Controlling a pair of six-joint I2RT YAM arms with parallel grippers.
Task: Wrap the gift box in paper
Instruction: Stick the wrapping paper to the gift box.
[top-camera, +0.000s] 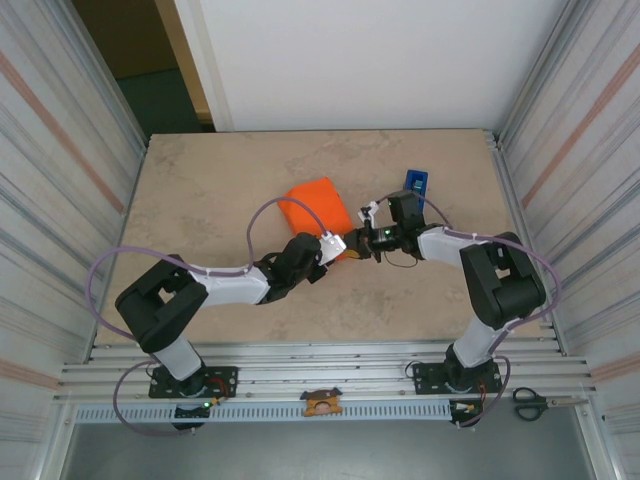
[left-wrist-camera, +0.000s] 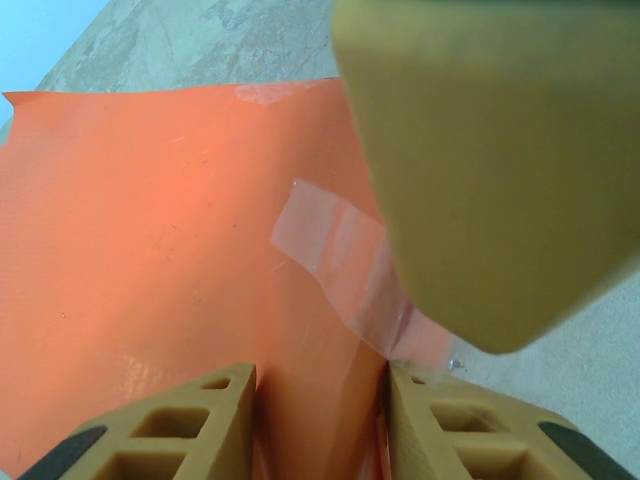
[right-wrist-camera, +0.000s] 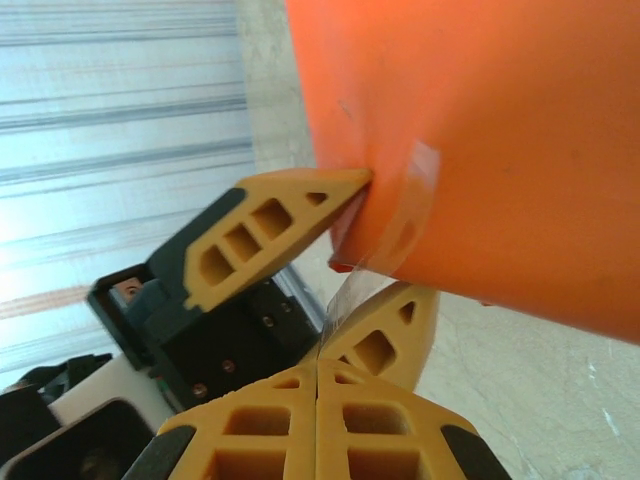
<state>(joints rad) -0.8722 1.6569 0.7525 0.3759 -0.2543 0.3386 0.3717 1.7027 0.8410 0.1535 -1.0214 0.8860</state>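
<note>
Beige table (top-camera: 200, 200) | left gripper (left-wrist-camera: 318, 378) part open around the paper (left-wrist-camera: 150, 220) at its corner | right gripper (right-wrist-camera: 318, 370) pinched shut on clear tape strip (right-wrist-camera: 420, 185)

Paper (left-wrist-camera: 150, 250) cut off at frame edges

Legible text, labels, brand marks, numbers, signs: none recorded in the top, left wrist or right wrist views.
</note>
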